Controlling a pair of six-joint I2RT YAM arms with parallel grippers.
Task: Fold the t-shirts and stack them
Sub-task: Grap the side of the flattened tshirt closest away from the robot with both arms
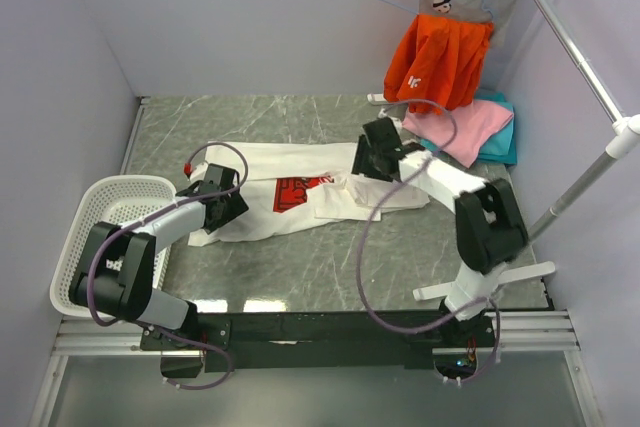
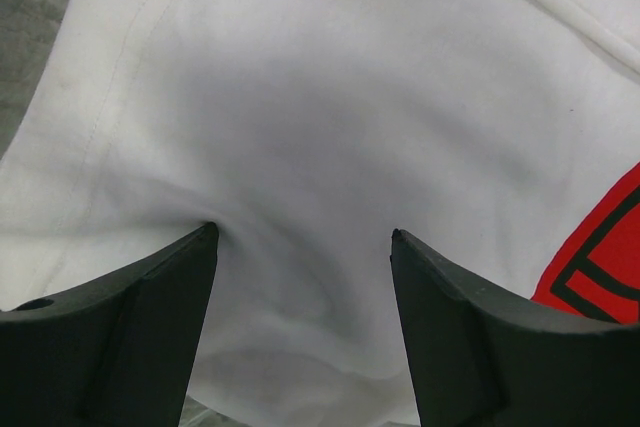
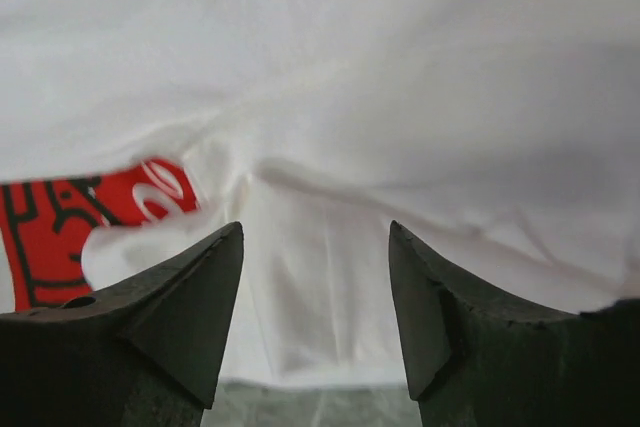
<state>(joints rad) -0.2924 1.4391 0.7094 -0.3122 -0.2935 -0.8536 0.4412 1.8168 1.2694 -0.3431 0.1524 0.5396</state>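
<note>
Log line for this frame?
left gripper: open over white t-shirt | right gripper: open over it | pink t-shirt on teal t-shirt

The grey marbled bench point(image 1: 300, 122) is carrying a white shirt point(image 1: 290, 157), which is lying spread and rumpled beneath both the left claw point(image 1: 228, 202) and the right claw point(image 1: 365, 165). A teal shirt point(image 1: 503, 139) is lying beyond the right claw, off to its right, with a pink shirt point(image 1: 462, 127) lying on top.

The right tool point(image 3: 316, 229), jaws parted, faces the white t-shirt point(image 3: 420, 77) beside its red print point(image 3: 55, 232).
</note>
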